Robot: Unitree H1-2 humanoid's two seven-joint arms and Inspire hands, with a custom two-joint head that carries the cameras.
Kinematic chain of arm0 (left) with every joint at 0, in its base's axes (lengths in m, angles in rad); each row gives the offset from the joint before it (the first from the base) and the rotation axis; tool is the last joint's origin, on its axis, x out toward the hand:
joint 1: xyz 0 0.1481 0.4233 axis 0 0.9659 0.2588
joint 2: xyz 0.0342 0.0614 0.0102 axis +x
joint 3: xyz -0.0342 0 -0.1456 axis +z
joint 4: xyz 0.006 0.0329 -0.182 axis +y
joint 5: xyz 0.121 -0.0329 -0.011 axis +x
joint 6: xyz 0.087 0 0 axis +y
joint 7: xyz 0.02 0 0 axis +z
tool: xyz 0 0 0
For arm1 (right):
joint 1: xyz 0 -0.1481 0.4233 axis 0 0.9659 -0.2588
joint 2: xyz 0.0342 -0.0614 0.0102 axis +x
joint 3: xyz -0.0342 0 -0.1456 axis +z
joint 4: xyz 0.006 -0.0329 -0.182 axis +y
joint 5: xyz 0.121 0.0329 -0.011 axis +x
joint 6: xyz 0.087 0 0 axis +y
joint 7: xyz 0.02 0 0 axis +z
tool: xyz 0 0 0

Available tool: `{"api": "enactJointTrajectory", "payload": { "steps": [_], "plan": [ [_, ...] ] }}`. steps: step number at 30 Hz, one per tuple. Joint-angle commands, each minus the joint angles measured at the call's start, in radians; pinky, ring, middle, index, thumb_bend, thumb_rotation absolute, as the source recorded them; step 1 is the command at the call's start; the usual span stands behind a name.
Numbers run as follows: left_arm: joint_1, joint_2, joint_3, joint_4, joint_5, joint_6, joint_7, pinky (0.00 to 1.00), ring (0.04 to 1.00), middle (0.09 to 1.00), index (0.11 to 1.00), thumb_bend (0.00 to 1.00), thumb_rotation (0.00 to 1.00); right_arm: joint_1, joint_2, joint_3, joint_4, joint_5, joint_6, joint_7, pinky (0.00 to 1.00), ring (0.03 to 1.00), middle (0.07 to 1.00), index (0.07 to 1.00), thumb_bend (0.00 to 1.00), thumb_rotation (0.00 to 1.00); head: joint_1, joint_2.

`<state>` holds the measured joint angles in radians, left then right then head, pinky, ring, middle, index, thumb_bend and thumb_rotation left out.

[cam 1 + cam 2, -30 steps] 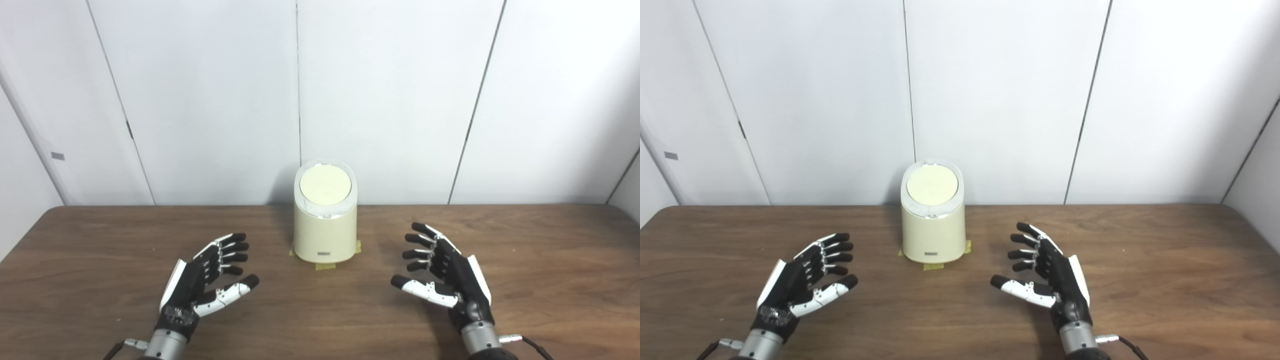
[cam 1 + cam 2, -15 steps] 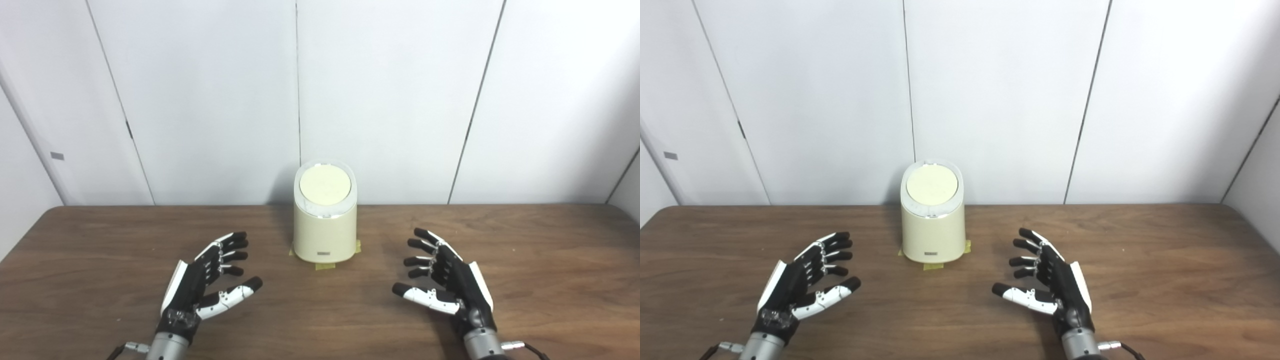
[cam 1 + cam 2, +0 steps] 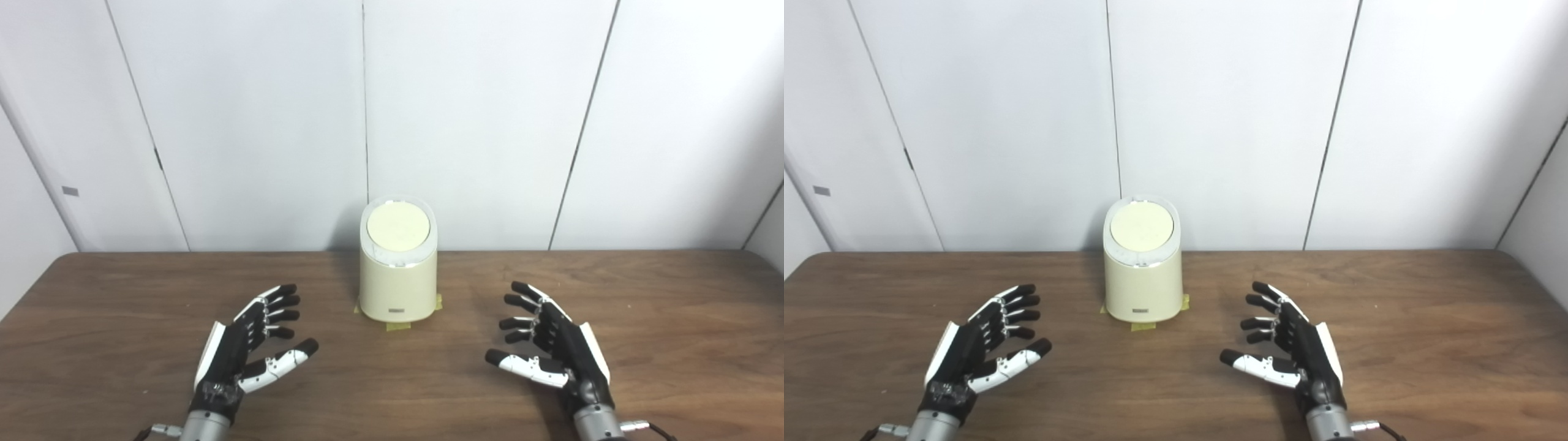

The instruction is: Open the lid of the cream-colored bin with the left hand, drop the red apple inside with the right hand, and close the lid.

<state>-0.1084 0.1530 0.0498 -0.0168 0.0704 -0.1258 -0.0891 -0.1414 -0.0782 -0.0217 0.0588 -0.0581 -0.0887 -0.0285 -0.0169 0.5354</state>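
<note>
Both hands are held just above the tabletop (image 3: 122,294), palms turned inward. On the left hand (image 3: 245,346) the fingers are spread apart and nothing is held. On the right hand (image 3: 554,346) the fingers are spread apart too, and nothing is held. A thumb is pointed toward the middle by each hand. The hands are kept well apart, one on each side.

Between them, farther back, the bin (image 3: 398,288) is seen. It is stood upright on the brown wood, near the back edge. It is not touched by either hand. The lid (image 3: 398,225) is round and pale yellow, and it is shut. It is tilted a little toward the camera. A white rim is seen around the lid. A small dark label (image 3: 397,311) is found low on the front of the bin. Bits of yellow tape (image 3: 398,326) are stuck on the wood under the bin, at its bottom edge.

A white wall (image 3: 490,122) made of panels is seen behind the tabletop.

No apple can be seen in either view.
</note>
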Motion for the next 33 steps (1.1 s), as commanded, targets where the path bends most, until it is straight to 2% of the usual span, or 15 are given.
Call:
{"api": "enactJointTrajectory", "payload": {
  "steps": [1, 13, 27, 33],
  "plan": [
    [-0.025, 0.004, 0.003, -0.019, -0.009, -0.041, 0.012, 0.64, 0.75, 0.802, 0.845, 0.73, 0.24, -0.031, -0.002, -0.008, -0.031, 0.01, -0.027, 0.001, 0.53, 0.628, 0.778, 0.814, 0.83, 0.19, -0.001, 0.001],
    [-0.026, 0.01, 0.0, -0.007, -0.008, -0.044, 0.01, 0.66, 0.753, 0.804, 0.849, 0.76, 0.28, -0.031, -0.002, -0.006, -0.036, 0.005, -0.032, -0.001, 0.53, 0.623, 0.773, 0.807, 0.83, 0.18, -0.002, 0.002],
    [-0.026, 0.012, -0.003, -0.015, -0.01, -0.037, 0.005, 0.66, 0.752, 0.805, 0.862, 0.77, 0.29, -0.03, -0.002, -0.003, -0.042, 0.005, -0.028, 0.002, 0.53, 0.617, 0.778, 0.81, 0.83, 0.18, -0.002, 0.002],
    [-0.034, 0.013, -0.006, 0.0, -0.003, -0.047, 0.008, 0.65, 0.744, 0.804, 0.862, 0.76, 0.29, -0.039, -0.001, -0.005, -0.019, 0.02, -0.042, 0.007, 0.53, 0.625, 0.781, 0.815, 0.82, 0.17, 0.004, -0.014]
  ]
}}
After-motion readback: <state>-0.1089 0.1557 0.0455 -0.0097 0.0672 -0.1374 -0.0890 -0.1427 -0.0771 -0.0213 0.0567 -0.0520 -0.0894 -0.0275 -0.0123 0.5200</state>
